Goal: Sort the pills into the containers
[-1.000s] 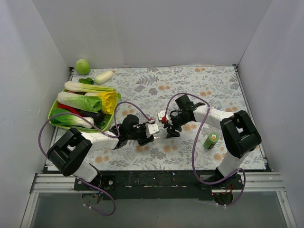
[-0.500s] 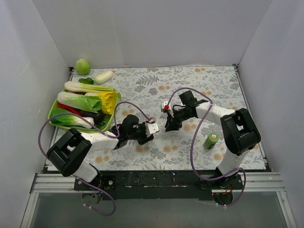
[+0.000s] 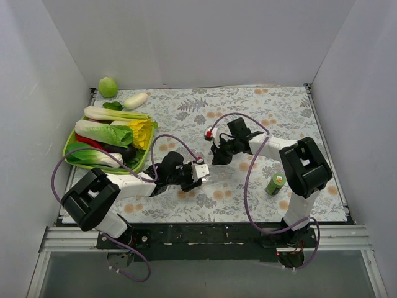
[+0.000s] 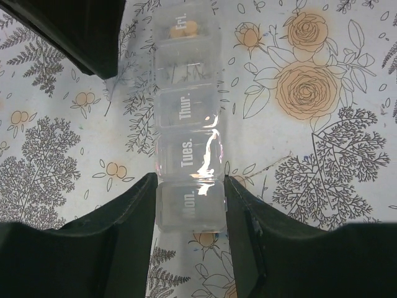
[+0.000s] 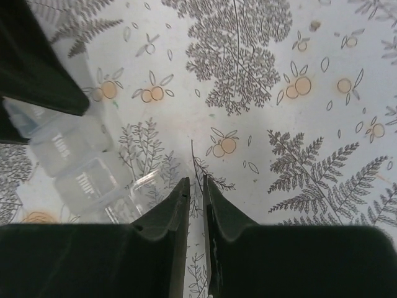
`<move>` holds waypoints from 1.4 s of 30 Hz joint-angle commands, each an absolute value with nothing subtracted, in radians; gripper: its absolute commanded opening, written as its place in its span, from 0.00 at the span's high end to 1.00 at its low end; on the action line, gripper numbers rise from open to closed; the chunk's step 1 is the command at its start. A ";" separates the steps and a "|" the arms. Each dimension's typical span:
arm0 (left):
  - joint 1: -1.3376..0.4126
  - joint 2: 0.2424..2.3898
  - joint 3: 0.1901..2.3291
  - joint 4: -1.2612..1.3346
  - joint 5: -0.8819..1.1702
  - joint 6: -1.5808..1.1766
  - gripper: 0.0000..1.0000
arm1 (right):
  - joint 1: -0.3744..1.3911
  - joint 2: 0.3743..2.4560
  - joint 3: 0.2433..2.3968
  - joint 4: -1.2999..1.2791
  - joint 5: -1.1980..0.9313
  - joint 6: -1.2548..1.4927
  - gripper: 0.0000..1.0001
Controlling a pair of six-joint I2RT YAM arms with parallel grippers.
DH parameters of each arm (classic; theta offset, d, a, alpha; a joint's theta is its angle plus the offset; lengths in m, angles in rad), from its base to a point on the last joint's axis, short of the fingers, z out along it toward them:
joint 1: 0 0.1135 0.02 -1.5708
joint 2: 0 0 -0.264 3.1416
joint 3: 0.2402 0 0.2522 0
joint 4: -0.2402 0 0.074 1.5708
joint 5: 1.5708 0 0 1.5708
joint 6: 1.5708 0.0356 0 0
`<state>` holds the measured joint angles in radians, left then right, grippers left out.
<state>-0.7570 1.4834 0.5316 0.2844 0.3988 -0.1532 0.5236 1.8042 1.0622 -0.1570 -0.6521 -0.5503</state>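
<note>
The clear pill-box strip (image 4: 187,118) lies on the flowered table cloth, its lids marked Mon., Tues., Thur. and Fri. The cloth's orange print shows through the Fri. compartment, and the compartment between Tues. and Thur.'s neighbours looks uncovered. My left gripper (image 4: 189,181) is shut on the Mon. end, one jaw on each side; in the top view it (image 3: 197,174) is at table centre. My right gripper (image 5: 195,181) is shut and empty, just above the cloth beside the strip's far end (image 5: 80,171). In the top view it (image 3: 218,156) points down.
A small green bottle (image 3: 275,183) stands at the right front. A green tray (image 3: 67,146) of vegetables fills the left side, with a green ball (image 3: 108,87) and a white vegetable (image 3: 135,100) behind it. White walls close in three sides.
My right gripper has moved back. My left gripper stays on the strip with little movement.
</note>
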 commanded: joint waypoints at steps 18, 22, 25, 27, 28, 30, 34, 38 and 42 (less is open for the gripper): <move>-0.764 1.489 0.552 0.270 0.339 -0.170 0.92 | 0.450 1.579 1.126 -0.282 -0.731 -0.646 0.38; -0.764 1.497 0.563 0.272 0.315 -0.193 0.74 | 0.377 1.532 1.097 -0.316 -0.793 -0.699 0.32; -0.764 1.493 0.572 0.273 0.289 -0.216 0.54 | 0.330 1.514 1.080 -0.321 -0.804 -0.716 0.31; -0.764 1.480 0.584 0.267 0.278 -0.242 0.36 | 0.298 1.505 1.077 -0.321 -0.802 -0.716 0.30; -0.764 1.473 0.589 0.267 0.275 -0.250 0.31 | 0.288 1.494 1.074 -0.322 -0.801 -0.716 0.30; -0.764 1.445 0.594 0.267 0.261 -0.273 0.18 | 0.259 1.482 1.071 -0.322 -0.796 -0.715 0.30; -0.764 1.384 0.595 0.265 0.252 -0.314 0.07 | 0.215 1.431 1.034 -0.318 -0.766 -0.716 0.27; -0.764 1.310 0.594 0.250 0.244 -0.377 0.03 | 0.161 1.358 0.982 -0.298 -0.746 -0.707 0.22; -0.764 1.220 0.581 0.230 0.224 -0.460 0.02 | 0.097 1.290 0.960 -0.398 -0.729 -0.725 0.21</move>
<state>-0.7628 1.3140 0.5632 0.2459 0.2531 -0.3626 0.1478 1.3602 0.9787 -0.3225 -0.7403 -0.7074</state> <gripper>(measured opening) 0.980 0.785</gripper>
